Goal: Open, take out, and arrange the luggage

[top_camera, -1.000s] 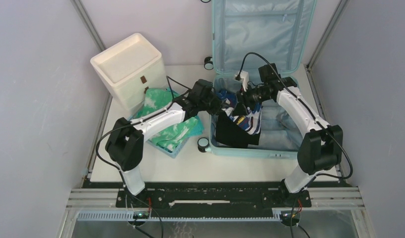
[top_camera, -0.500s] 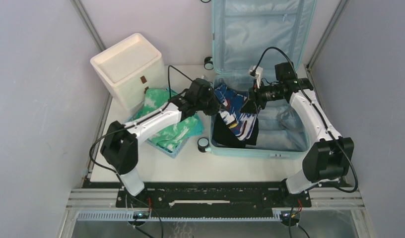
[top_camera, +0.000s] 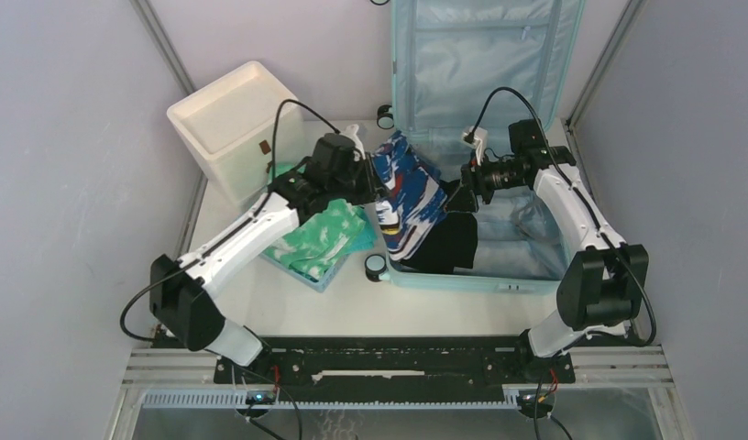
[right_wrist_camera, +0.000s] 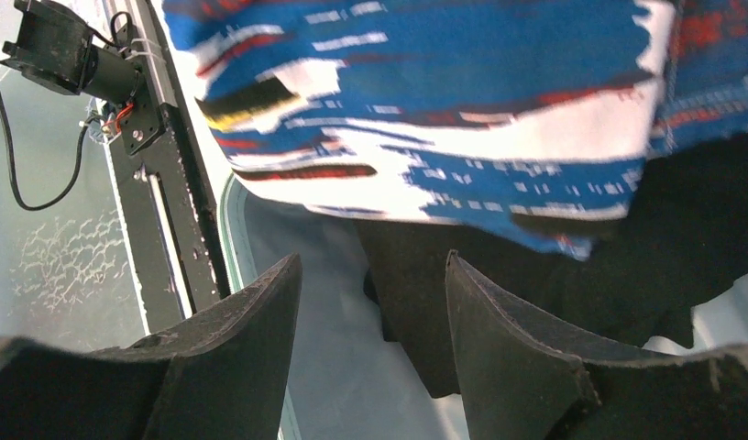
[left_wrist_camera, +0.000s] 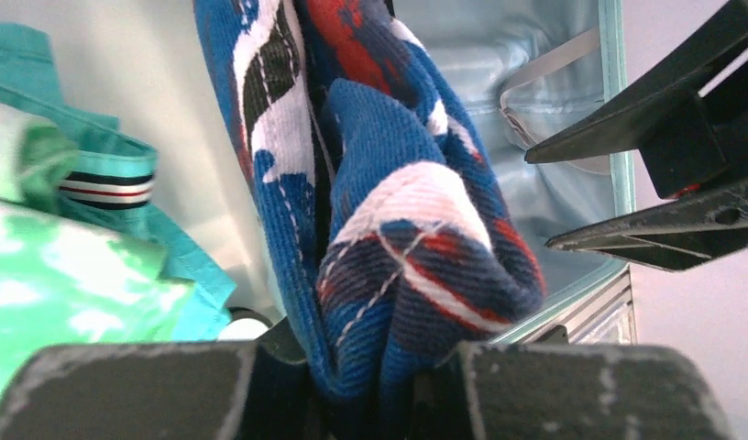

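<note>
The light-blue luggage (top_camera: 526, 261) lies open on the table, its lid (top_camera: 480, 55) standing upright at the back. My left gripper (top_camera: 375, 179) is shut on a blue, white and red patterned garment (top_camera: 407, 197) and holds it over the luggage's left edge. In the left wrist view the garment (left_wrist_camera: 398, 229) is bunched between the jaws of that gripper (left_wrist_camera: 370, 385). My right gripper (top_camera: 457, 197) is open and empty, just right of the garment. It hangs above a black garment (top_camera: 448, 247) in the luggage. The right wrist view shows this gripper (right_wrist_camera: 370, 261), the patterned garment (right_wrist_camera: 444, 92) and the black one (right_wrist_camera: 554, 266).
A white drawer unit (top_camera: 235, 124) stands at the back left. Green tie-dye cloth (top_camera: 320, 238) lies in a blue basket (top_camera: 324, 278) left of the luggage. Luggage wheels (top_camera: 377, 266) stick out at its left side. Walls close in on both sides.
My left gripper has pulled the patterned garment up and to the left, towards the luggage's left edge. My right gripper has parted from it and stays over the luggage.
</note>
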`<state>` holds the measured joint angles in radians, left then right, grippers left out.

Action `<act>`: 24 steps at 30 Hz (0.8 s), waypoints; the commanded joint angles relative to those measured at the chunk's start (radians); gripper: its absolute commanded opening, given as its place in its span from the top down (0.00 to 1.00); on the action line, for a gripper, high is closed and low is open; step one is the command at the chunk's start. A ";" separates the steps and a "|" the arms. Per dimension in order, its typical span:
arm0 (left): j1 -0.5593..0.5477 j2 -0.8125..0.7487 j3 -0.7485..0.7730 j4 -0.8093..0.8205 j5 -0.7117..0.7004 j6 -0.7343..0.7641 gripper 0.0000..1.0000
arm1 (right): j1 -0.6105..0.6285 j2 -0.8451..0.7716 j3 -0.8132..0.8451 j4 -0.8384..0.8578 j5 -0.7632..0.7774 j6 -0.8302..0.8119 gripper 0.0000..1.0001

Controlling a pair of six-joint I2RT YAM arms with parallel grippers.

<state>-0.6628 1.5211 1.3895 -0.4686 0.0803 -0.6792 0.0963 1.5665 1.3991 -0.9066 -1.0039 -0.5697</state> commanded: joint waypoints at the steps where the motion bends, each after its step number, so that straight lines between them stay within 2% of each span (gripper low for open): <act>1: 0.059 -0.142 0.053 0.040 0.011 0.122 1.00 | -0.007 0.005 0.000 0.041 -0.010 0.007 0.34; 7: 0.102 -0.233 0.033 -0.020 0.029 0.231 1.00 | -0.007 0.023 -0.002 0.051 0.000 0.016 0.34; 15: 0.153 -0.307 0.086 -0.174 -0.004 0.347 1.00 | -0.007 0.035 -0.002 0.052 0.011 0.019 0.34; 24: 0.305 -0.465 0.047 -0.274 -0.060 0.429 1.00 | -0.003 0.048 -0.002 0.057 0.020 0.022 0.34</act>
<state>-0.4309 1.1805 1.3895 -0.7902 0.0948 -0.3344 0.0929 1.6108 1.3991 -0.8783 -0.9760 -0.5545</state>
